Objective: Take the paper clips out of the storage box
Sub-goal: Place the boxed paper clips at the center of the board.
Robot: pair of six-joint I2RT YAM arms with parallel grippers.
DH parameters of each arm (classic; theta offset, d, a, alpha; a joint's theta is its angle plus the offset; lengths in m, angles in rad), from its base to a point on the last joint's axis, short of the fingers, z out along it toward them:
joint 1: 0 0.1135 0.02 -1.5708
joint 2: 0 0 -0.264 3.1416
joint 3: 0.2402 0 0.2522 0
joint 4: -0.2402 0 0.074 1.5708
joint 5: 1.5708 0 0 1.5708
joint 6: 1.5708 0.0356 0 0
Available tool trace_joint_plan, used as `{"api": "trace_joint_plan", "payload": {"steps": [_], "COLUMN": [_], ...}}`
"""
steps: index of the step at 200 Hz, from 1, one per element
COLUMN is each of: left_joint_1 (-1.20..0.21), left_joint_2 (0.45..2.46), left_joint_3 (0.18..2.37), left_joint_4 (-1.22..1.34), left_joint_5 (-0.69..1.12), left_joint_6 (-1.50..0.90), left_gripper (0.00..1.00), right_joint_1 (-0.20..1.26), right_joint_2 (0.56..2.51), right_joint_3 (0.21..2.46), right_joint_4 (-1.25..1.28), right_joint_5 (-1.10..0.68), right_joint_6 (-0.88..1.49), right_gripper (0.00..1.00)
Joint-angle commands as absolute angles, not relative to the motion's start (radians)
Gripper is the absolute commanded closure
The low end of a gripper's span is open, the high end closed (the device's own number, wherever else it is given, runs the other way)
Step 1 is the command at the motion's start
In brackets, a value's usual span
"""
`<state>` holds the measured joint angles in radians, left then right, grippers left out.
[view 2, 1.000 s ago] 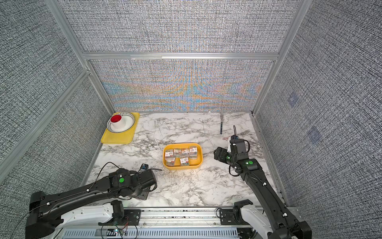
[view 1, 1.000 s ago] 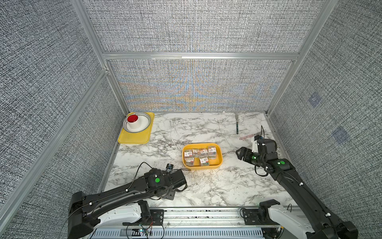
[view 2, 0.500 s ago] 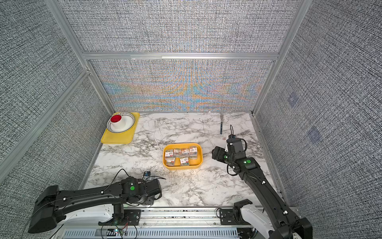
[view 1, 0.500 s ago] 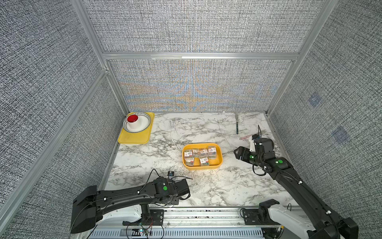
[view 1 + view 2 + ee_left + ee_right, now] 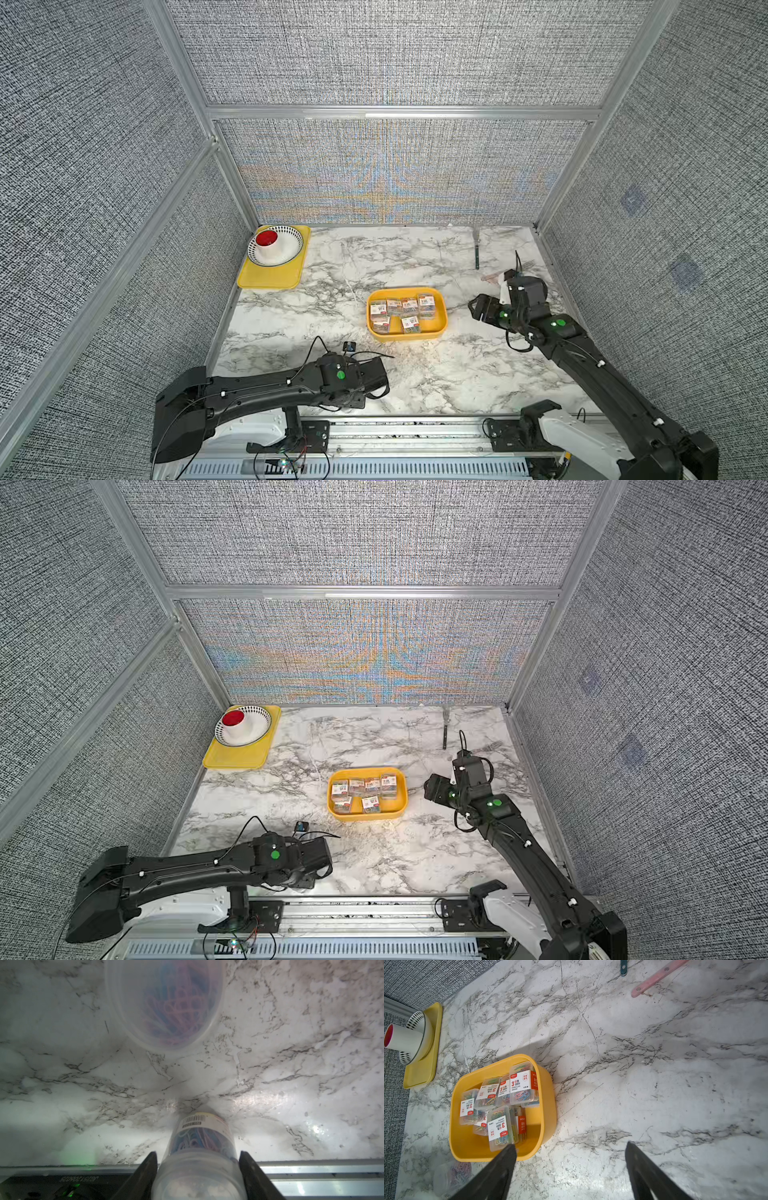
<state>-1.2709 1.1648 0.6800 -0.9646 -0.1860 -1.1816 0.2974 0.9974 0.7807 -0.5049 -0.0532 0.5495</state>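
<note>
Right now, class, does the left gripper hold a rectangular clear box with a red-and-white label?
No, the left gripper is shut on a round clear plastic tub of coloured paper clips.

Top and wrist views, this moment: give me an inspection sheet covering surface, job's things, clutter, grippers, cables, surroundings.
Surface: glossy marble-patterned table.
Job's things: storage box holds several labelled packs; round tub in the left gripper; second round tub on the table, outside the box.
Clutter: yellow tray with bowl and cup; dark utensil and pink strip near the back.
Grippers: left gripper shut on the round tub; right gripper open, empty, beside the box.
Cables: loose cables at both wrists, apart from the box.
Surroundings: grey fabric walls, metal frame.
</note>
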Motion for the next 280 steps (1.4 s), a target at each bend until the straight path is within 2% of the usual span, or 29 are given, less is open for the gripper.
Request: {"api": "trace_joint_plan", "payload": {"steps": [1,115,225,280], "left_joint_1": [-1.271,-1.27,-1.27,-1.27], "left_joint_2": [1.192,1.24,1.237,1.175], "left_joint_3": [0.699,0.711,0.728,0.91], "left_joint_4": [-0.991,-1.016,-1.029,-1.224], "left_joint_5": [-0.211,-0.208,-0.206,-0.316], "left_joint_6": [-1.173,-1.164,-1.151,-1.139], "left_gripper": [0.48,0.43,0.26,0.23], "right_joint_1": [0.301,0.304,0.312,0.315], "right_joint_2": [0.999,1.002,1.005,1.004], "right_joint_3": [0.79,0.784,0.789,0.793], "right_joint_4": [-0.489,-0.484,-0.485,-0.494], "right_joint_5": [-0.043,-0.046,-0.041,-0.036], "right_joint_6": [0.553,0.556,0.56,0.557], "right_gripper": [0.15,0.15,0.14,0.15]}}
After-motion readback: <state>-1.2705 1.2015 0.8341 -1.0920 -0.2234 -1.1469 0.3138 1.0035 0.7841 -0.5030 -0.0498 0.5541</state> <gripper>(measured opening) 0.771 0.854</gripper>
